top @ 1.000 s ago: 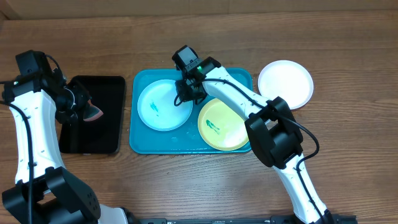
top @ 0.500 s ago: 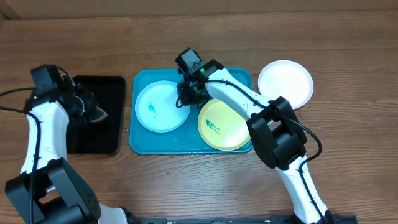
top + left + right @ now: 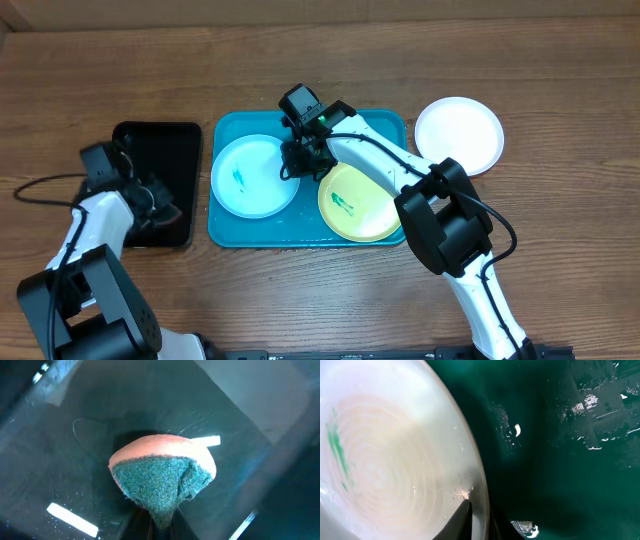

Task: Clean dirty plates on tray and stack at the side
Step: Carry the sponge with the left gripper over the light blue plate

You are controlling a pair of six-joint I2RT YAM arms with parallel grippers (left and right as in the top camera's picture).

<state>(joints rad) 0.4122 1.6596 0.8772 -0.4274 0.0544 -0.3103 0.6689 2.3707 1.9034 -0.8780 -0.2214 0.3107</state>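
Note:
The turquoise tray (image 3: 385,125) holds the light blue plate (image 3: 255,180) on its left and the pale yellow plate (image 3: 362,205) on its right; both carry small teal smears. The white plate (image 3: 459,135) lies on the table to the right of the tray. My right gripper (image 3: 298,160) is shut on the blue plate's right rim; in the right wrist view its fingers (image 3: 480,520) pinch the rim of the plate (image 3: 395,460) over the tray floor (image 3: 560,460). My left gripper (image 3: 152,197) is shut on an orange and green sponge (image 3: 166,211), seen close up in the left wrist view (image 3: 162,477).
A smaller black tray (image 3: 160,145) lies left of the turquoise tray; the sponge is at its surface (image 3: 60,460). Bare wooden table surrounds both trays. The right arm reaches over the yellow plate.
The right gripper has dragged the blue plate a little to the left in the tray. The left arm has swung toward the table's front, keeping the sponge over the black tray.

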